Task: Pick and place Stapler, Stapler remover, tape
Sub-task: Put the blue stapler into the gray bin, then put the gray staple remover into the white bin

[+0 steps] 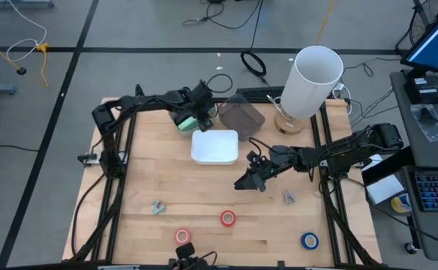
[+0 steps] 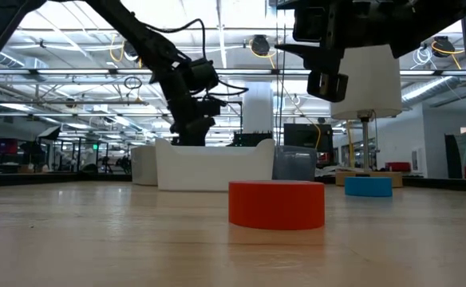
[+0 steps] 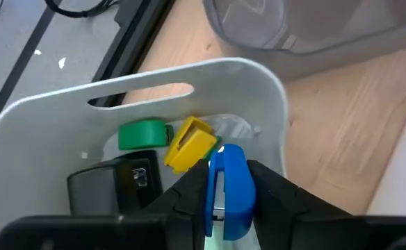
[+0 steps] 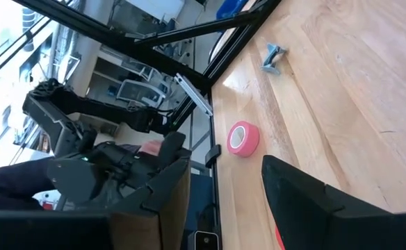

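Note:
My left gripper [image 3: 227,191] is over a white bin [image 3: 189,76] at the table's far side [image 1: 189,120], shut on a blue stapler [image 3: 227,173]. In the bin lie a green thing [image 3: 142,134], a yellow thing [image 3: 189,142] and a black thing [image 3: 112,187]. My right gripper [image 1: 250,182] hovers open over the table's middle, nothing between its fingers. Red tape [image 1: 228,218], pink tape [image 1: 182,236] and blue tape [image 1: 310,241] lie flat near the front edge. Two grey staple removers [image 1: 157,206] [image 1: 289,196] lie on the wood. My left gripper pinches the blue stapler by its two long sides [image 3: 239,198] between its two fingers. The fingers slant down from above into the bin's mouth and lie along the stapler. Its rounded end [image 3: 227,156] sticks out past the fingertips, over the things in the bin.
A white tray [image 1: 215,146] sits beside the bin, a clear plastic box [image 1: 241,112] behind it. A tall white cylinder [image 1: 313,79] stands at the far right. Black frame rails [image 1: 331,195] run along the table's sides. Bare wood lies between the tray and the tapes.

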You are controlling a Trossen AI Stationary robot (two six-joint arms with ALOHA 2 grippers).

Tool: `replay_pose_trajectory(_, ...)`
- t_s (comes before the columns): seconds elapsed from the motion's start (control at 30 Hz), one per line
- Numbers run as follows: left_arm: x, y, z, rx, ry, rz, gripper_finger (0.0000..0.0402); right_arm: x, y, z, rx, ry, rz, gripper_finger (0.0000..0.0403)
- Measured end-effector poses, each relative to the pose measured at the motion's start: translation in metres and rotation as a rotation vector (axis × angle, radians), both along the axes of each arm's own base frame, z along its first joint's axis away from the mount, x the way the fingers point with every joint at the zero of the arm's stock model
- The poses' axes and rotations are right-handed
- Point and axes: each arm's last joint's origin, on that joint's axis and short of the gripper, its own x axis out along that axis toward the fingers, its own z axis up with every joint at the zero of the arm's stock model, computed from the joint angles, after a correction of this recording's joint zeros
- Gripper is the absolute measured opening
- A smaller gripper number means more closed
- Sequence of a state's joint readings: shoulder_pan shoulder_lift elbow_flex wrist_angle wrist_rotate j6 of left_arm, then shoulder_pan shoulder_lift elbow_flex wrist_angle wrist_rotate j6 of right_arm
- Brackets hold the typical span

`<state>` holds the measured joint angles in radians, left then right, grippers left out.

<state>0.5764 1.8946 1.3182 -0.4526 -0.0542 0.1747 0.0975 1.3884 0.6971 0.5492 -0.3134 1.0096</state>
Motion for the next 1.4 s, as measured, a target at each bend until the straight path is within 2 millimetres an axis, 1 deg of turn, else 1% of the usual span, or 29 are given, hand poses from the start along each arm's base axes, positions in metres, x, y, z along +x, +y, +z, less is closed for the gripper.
replay_pose_trajectory(0.1,0.001,0.001,-0.005,0.006,0.016,0.023,0.0092,0.000,0.000,0.000,0.000,0.001,-0.003,0.0173)
replay_pose_trajectory(0.37,0.001,0.002,-0.004,0.018,0.010,0.013,0.0099,0.000,0.000,0.000,0.010,0.004,-0.007,0.0173)
replay_pose_trajectory(0.47,0.001,0.002,-0.004,0.018,0.012,0.014,0.0124,0.000,0.000,0.000,0.016,0.007,-0.008,0.0173)
replay_pose_trajectory(0.67,0.001,0.003,-0.004,0.038,0.020,0.027,0.0197,0.000,0.000,0.000,0.016,0.007,-0.007,0.0172)
replay_pose_trajectory(0.8,0.000,0.000,0.004,0.046,0.008,0.024,0.0230,0.000,0.000,0.000,0.016,0.007,-0.006,0.0172)
replay_pose_trajectory(0.87,-0.003,-0.003,0.016,0.060,-0.014,0.023,0.0239,0.000,0.000,0.000,0.016,0.007,-0.006,0.0173)
replay_pose_trajectory(0.93,-0.009,-0.008,0.035,0.076,-0.042,0.022,0.0242,0.000,0.000,0.000,0.012,0.005,-0.001,0.0173)
replay_pose_trajectory(1.0,-0.017,-0.016,0.058,0.100,-0.078,0.012,0.0243,0.000,0.000,0.000,0.003,0.001,0.001,0.0173)
replay_pose_trajectory(1.07,-0.030,-0.029,0.085,0.119,-0.112,0.005,0.0244,0.000,0.000,0.000,-0.004,-0.003,0.003,0.0172)
replay_pose_trajectory(1.17,-0.055,-0.055,0.128,0.127,-0.192,-0.010,0.0244,0.000,0.000,0.000,-0.013,-0.008,0.006,0.0172)
replay_pose_trajectory(1.27,-0.084,-0.086,0.164,0.086,-0.295,-0.021,0.0244,0.000,0.001,0.000,-0.030,-0.017,0.013,0.0174)
replay_pose_trajectory(1.4,-0.123,-0.129,0.197,-0.041,-0.451,-0.014,0.0244,0.000,0.001,0.001,-0.050,-0.030,0.019,0.0172)
